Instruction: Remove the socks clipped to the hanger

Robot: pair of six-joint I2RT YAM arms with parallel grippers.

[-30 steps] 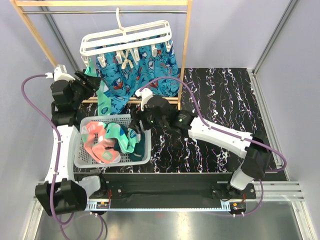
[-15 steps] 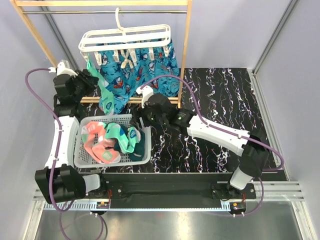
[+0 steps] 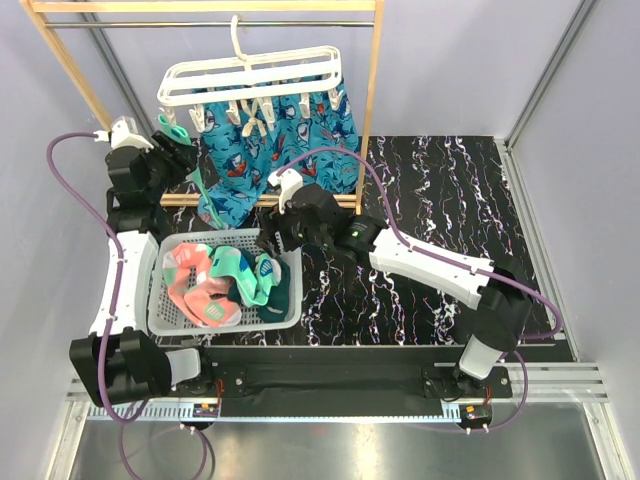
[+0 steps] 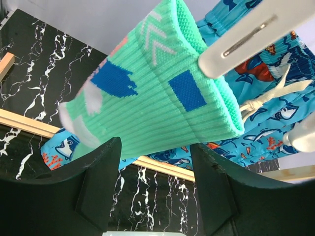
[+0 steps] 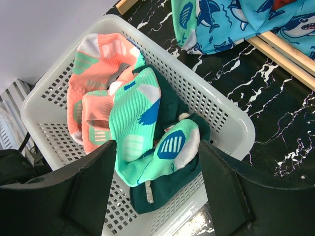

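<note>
The white hanger (image 3: 250,78) hangs from the wooden rack's bar. One mint sock (image 4: 147,98) with blue patches is still pinched by a white clip (image 4: 246,34) at the hanger's left end (image 3: 207,198). My left gripper (image 4: 155,160) is open just below the sock's lower edge, its fingers (image 4: 98,182) on either side and not pressing it; in the top view it is at the hanger's left (image 3: 182,158). My right gripper (image 5: 157,162) hovers open and empty over the basket (image 3: 272,240). Pink, mint and dark teal socks (image 5: 138,118) lie in the basket.
A white mesh basket (image 3: 160,300) stands at the table's near left. A large blue shark-print cloth (image 3: 290,140) hangs from the hanger's clips. The wooden rack (image 3: 372,100) has a low crossbar (image 4: 162,164) just behind the sock.
My left gripper has stayed part open by the sock, shifting slightly up and left. The sock stays clipped. My right gripper edged toward the rack over the basket.
</note>
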